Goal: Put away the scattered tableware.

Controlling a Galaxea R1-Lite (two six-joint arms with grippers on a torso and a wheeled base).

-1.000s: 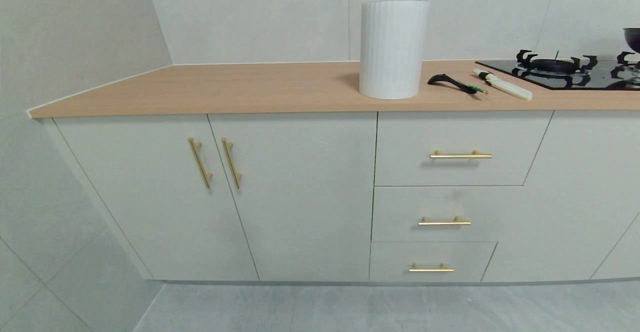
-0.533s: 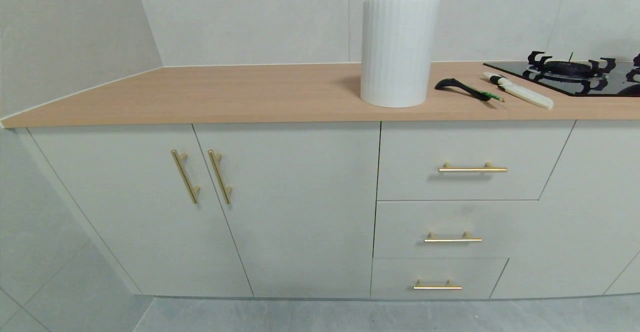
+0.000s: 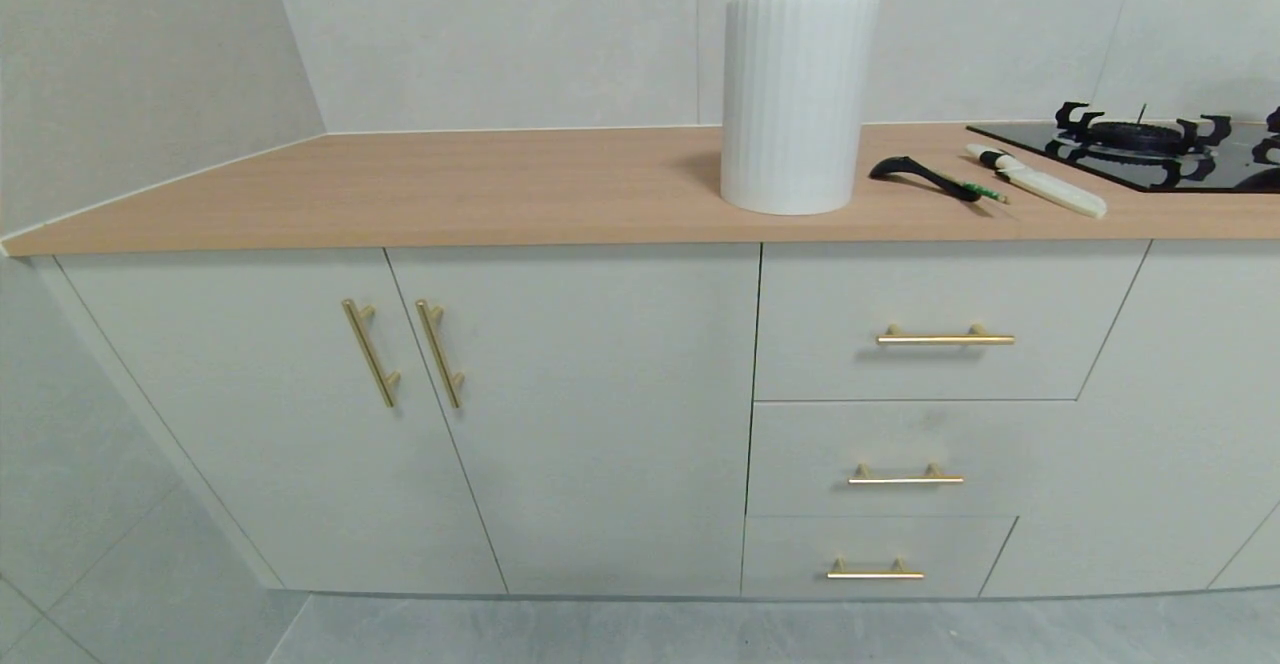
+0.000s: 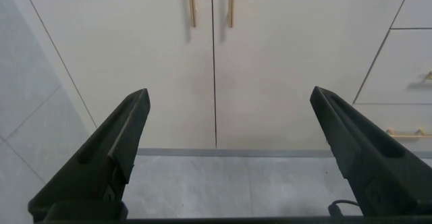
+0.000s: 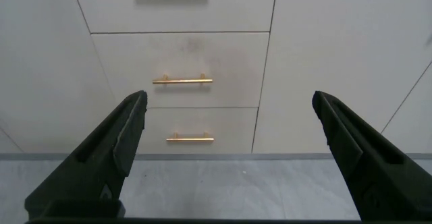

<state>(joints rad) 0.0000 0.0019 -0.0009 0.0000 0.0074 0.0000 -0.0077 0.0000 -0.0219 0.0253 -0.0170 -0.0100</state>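
While facing the cabinet fronts [image 3: 580, 414], left end effector [image 4: 229, 93] and right end effector [image 5: 229, 96] gape empty

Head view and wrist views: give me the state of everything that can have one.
white container: upright on the countertop.
black spoon: lying flat beside the white container.
white utensil: lying flat on the countertop.
cabinet doors: both shut.
drawers: all three shut.
left gripper: open, empty.
right gripper: open, empty.
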